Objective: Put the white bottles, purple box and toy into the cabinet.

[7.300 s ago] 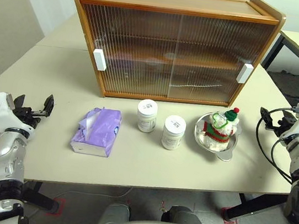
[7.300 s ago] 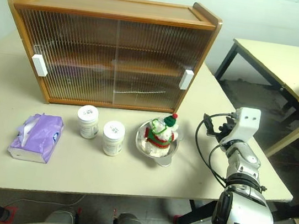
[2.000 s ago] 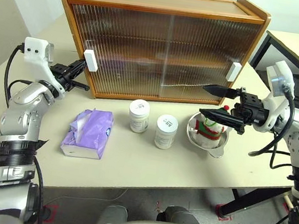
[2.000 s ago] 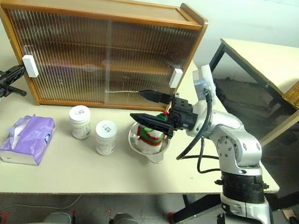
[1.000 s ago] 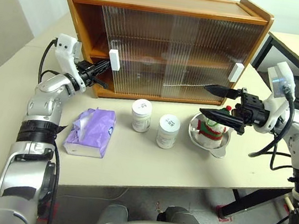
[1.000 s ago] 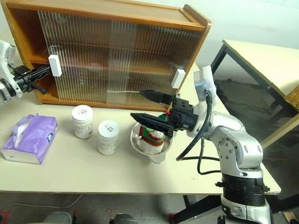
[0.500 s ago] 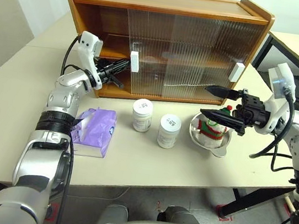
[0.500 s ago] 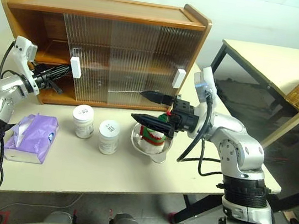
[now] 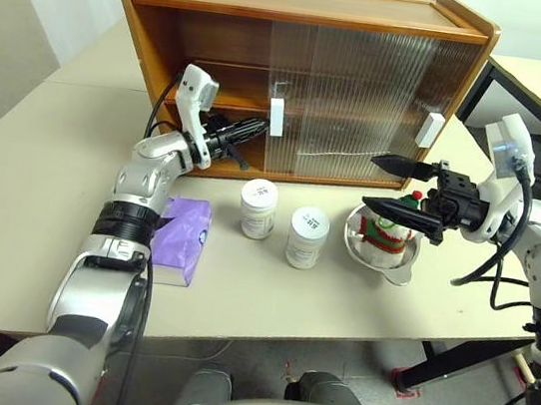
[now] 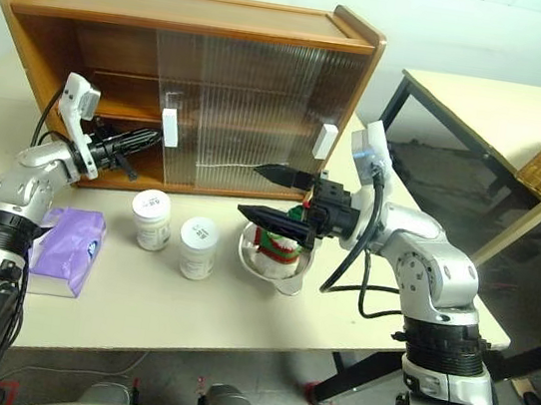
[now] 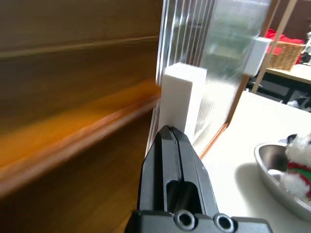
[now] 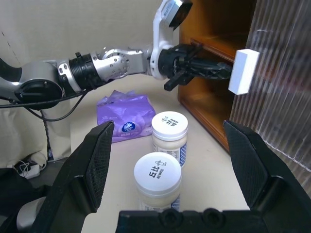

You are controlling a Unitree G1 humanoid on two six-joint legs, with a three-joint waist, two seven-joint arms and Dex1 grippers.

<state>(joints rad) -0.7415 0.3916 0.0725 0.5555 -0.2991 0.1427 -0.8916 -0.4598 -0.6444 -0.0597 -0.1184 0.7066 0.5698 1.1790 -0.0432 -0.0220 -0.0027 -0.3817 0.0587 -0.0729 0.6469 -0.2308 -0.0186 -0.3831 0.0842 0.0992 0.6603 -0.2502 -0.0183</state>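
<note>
The step in hand looks to be sliding the left door [image 9: 340, 102] of the cabinet [image 9: 308, 6] aside, with the left gripper [image 9: 253, 130] pressed against the edge of that door's white handle [image 9: 275, 119], its two fingers pressed flat together and holding nothing. To do it well, the push should run straight along the track — level, not angled into the ribbed panel — so the tip does not slip off the small handle, and it should go on until the opening is wide enough for the widest item. The left part of the cabinet already stands open, showing brown wooden shelves. The right gripper [image 9: 387, 189] hangs with its fingers spread wide just above the toy [image 9: 392, 227], gripping nothing; it seems best kept there, clear of the door. On the table [image 9: 268, 293] in front of the cabinet, the two white bottles [image 9: 259, 208] stand upright side by side, squat with wide caps and small labels; the purple box [image 9: 180, 240], a soft lavender pack, lies to their left under the left arm; the toy — white plush with a red-and-green sweater and red pompom — sits in a steel bowl [image 9: 383, 261] to their right.
</note>
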